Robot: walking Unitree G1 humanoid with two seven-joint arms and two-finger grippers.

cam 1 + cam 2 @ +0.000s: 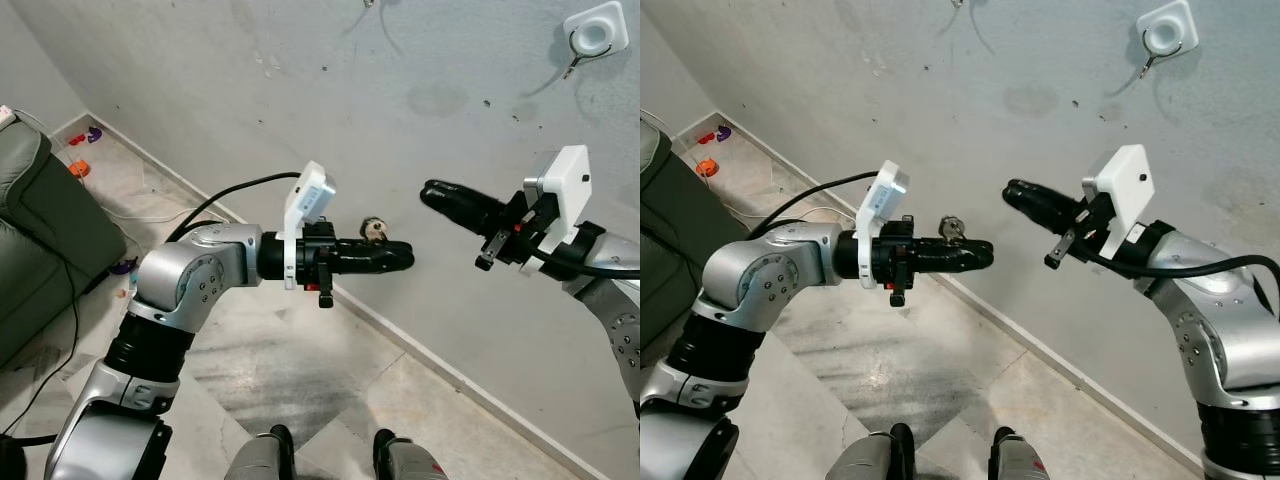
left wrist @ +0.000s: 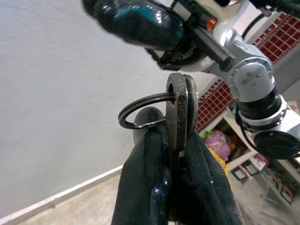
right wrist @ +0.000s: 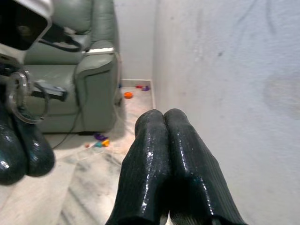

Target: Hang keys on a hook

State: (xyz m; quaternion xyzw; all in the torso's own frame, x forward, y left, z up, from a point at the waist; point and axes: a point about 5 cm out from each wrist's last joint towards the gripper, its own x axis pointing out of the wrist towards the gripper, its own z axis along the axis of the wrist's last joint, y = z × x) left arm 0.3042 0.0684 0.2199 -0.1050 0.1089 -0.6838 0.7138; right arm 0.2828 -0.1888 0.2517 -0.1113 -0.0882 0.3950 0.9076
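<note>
The left gripper (image 1: pixel 400 257) pinches the keys (image 2: pixel 180 112), ring (image 2: pixel 140 112) free beside them, well below the hook (image 1: pixel 594 35) high on the wall (image 1: pixel 300 80). The right gripper (image 1: pixel 432 195) is closed, empty. Raising the ring squarely onto the hook's prong looks best.

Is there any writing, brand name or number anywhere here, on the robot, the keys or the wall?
None that can be read.
The keys held by the left tool: no lettering shows.
White boxes on the wrists: small print on the left one, too blurred to read.
The wall hook: plain white, no text.
</note>
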